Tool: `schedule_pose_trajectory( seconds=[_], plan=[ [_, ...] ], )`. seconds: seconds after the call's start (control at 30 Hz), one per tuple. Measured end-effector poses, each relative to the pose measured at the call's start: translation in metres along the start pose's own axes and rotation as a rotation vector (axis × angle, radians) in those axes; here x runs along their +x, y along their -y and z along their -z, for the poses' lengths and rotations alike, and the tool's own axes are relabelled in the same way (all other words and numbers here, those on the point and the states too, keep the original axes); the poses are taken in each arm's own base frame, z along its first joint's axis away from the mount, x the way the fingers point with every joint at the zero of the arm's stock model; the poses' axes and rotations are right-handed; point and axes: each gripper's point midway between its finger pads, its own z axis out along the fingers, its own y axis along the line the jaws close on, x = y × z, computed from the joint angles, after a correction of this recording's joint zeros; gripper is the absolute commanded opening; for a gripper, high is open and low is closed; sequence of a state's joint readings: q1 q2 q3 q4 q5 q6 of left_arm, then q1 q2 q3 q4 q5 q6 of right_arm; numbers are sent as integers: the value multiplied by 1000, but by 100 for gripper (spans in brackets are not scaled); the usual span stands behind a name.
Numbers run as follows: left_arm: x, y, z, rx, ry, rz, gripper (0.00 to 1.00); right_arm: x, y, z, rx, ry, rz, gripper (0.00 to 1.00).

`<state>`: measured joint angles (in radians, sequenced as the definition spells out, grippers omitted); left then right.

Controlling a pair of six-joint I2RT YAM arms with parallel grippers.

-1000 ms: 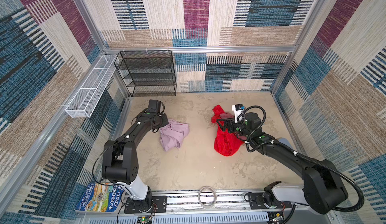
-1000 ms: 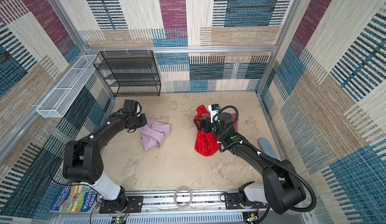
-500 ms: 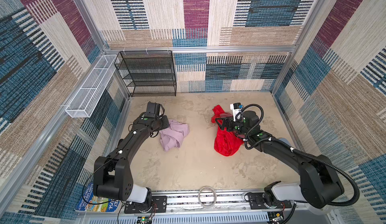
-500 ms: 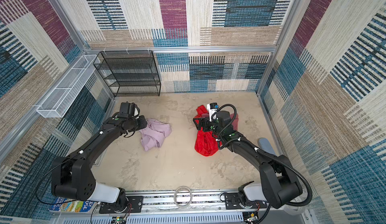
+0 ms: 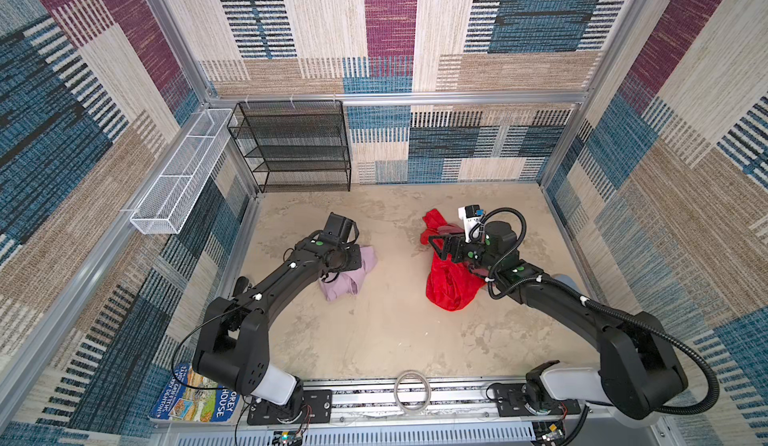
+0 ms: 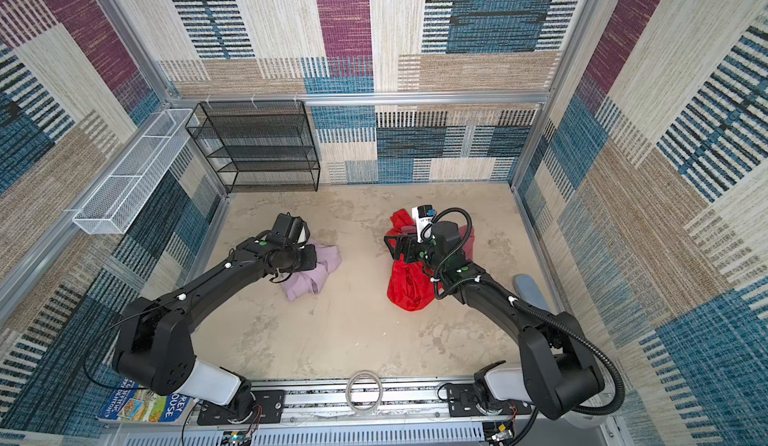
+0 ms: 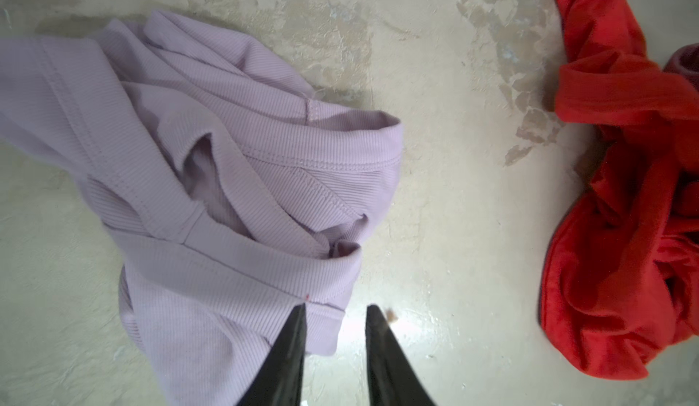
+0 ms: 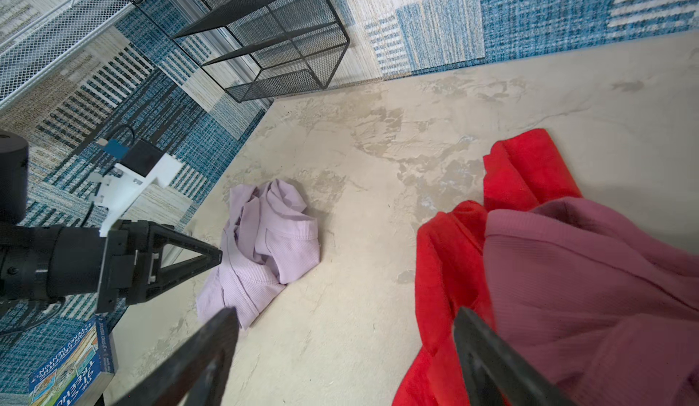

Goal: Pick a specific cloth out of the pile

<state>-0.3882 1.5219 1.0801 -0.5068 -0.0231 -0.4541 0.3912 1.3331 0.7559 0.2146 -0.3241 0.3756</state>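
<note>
We found the lilac cloth [image 5: 348, 278] crumpled on the bench [image 5: 374, 340]. In both top views it lay at about nine o'clock from the middle, well apart from the pile [image 5: 451, 294], which sat at about three o'clock. The pile was a red cloth [image 8: 446, 271] with a mauve cloth [image 8: 586, 290] lying on top of it.

The left gripper [image 7: 336, 311] hung over the lilac cloth near its three-o'clock edge, its jaws a narrow gap apart. In the left wrist view a hem of the cloth and some bare bench showed through that gap, so nothing was clamped. We could not be sure whether a fingertip brushed the fabric.

The right gripper [image 8: 342, 315] hovered over the pile's ten-o'clock side. It stood wide open and empty, one finger above bare bench and the other above the red cloth.

A black mesh shelf [image 5: 299, 149] stood against the back wall at eleven o'clock. A white wire basket [image 5: 178, 182] hung on the side wall at about ten o'clock. A book [image 5: 195, 394] lay off the bench at seven o'clock.
</note>
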Motion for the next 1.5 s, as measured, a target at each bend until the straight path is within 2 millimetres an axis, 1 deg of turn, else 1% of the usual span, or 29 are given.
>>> schedule_pose_trajectory(
  seconds=[0.17,0.37,0.53,0.77,0.93,1.07,1.17,1.23,1.37,1.5],
  plan=[
    [15,-11,-10,-37,-26,28,31,-1,1,3,10,5,8,92],
    [13,-12,-16,-50,-28,35,33,2,2,9,18,10,8,92],
    [14,-16,-22,-74,-34,35,46,2,1,9,19,8,11,92],
    [14,-20,-28,-95,-27,40,46,1,-2,17,13,23,16,92],
    [19,-24,-39,-117,-54,40,45,-1,-3,17,12,25,17,92],
    [19,-28,-45,-132,-64,47,45,-1,-3,17,11,26,17,92],
    [19,-33,-48,-145,-71,57,45,-1,-3,18,11,26,17,92],
    [19,-41,-51,-161,-76,72,45,-2,-3,17,11,26,17,92],
    [18,-63,-59,-187,-97,125,44,-1,-1,13,15,18,15,92],
    [11,-78,-66,-194,-89,171,43,3,2,8,22,2,9,92]
  ],
)
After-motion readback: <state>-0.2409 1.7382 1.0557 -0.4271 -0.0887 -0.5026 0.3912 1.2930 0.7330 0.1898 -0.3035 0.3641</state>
